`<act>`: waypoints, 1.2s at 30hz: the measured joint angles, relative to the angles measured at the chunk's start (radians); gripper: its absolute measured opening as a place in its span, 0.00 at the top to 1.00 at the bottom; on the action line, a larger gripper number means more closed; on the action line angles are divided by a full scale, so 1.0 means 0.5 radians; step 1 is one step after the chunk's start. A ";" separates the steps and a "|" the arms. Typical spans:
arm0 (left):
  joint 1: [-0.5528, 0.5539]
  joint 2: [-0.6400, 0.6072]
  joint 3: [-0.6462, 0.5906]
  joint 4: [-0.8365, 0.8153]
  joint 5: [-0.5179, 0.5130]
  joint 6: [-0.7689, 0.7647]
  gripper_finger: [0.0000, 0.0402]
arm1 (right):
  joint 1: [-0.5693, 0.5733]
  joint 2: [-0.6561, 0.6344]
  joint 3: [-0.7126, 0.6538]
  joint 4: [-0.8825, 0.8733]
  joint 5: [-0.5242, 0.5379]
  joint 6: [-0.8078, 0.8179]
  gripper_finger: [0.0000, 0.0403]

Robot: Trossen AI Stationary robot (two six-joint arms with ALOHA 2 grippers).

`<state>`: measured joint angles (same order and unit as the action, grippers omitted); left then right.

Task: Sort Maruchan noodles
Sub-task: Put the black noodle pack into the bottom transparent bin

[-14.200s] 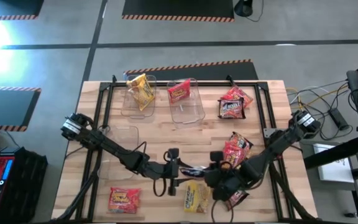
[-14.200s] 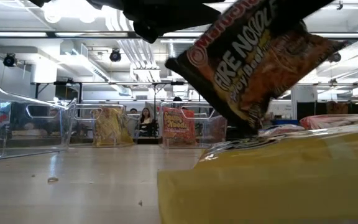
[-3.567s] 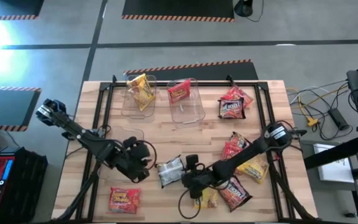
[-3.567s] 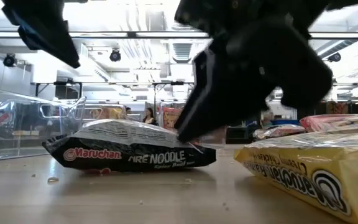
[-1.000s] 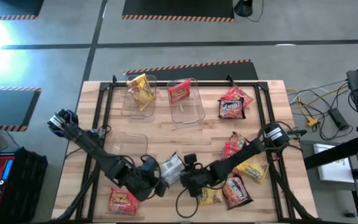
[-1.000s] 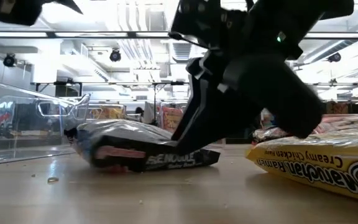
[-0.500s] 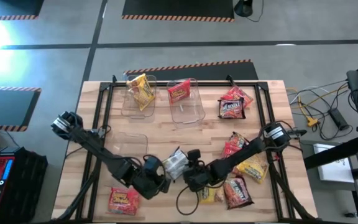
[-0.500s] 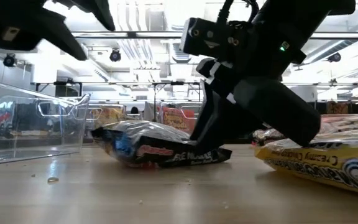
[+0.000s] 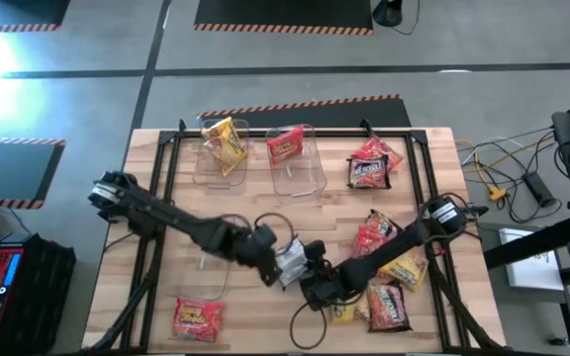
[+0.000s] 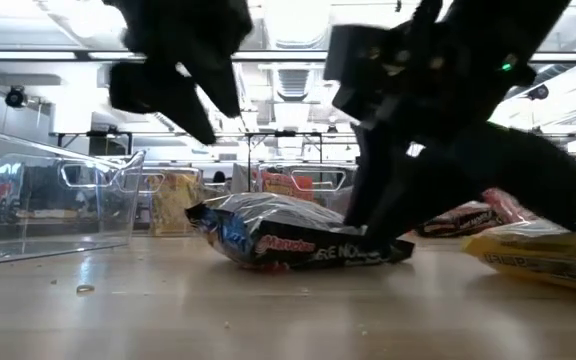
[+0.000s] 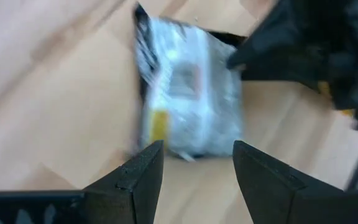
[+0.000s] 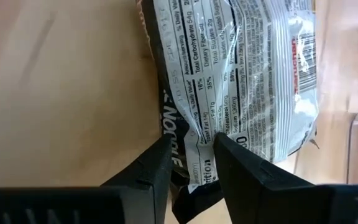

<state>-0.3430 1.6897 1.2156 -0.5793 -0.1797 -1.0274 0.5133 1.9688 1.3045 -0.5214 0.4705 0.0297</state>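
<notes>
Silver-backed Maruchan packet [image 12: 241,87] with nutrition panel up, pinched by right gripper [image 12: 191,163], left gripper [image 11: 194,163] spread above

Left arm swings in over silver-backed packet; right gripper pinching it

Left gripper [image 9: 268,259], already near the table's middle a second ago, has shifted a little and now hangs just over the silver-backed packet [image 9: 290,259], fingers [image 11: 143,177] apart. Packet has slid toward the table's middle since a second ago. Right gripper [image 12: 190,165] has followed, its jaws pinching the packet's edge. Dark-red packet [image 9: 388,306] near the right arm has shifted right.
</notes>
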 joint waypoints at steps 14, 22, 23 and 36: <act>0.357 0.292 -0.003 0.131 0.594 0.790 0.56 | 0.059 -0.009 0.000 -0.001 -0.006 0.022 0.73; 0.360 0.349 -0.002 0.263 0.747 0.893 0.56 | 0.059 -0.009 -0.001 0.001 -0.007 -0.055 0.73; 0.362 0.349 -0.003 0.263 0.747 0.899 0.56 | 0.059 -0.009 -0.001 0.002 -0.007 -0.055 0.73; 0.371 0.343 -0.421 1.020 0.922 0.703 0.56 | 0.060 -0.009 -0.001 -0.002 -0.018 -0.087 0.73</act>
<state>-0.1574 1.8611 1.0052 -0.0691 0.2815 -0.6760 0.5434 1.9644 1.3041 -0.5222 0.4614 -0.0138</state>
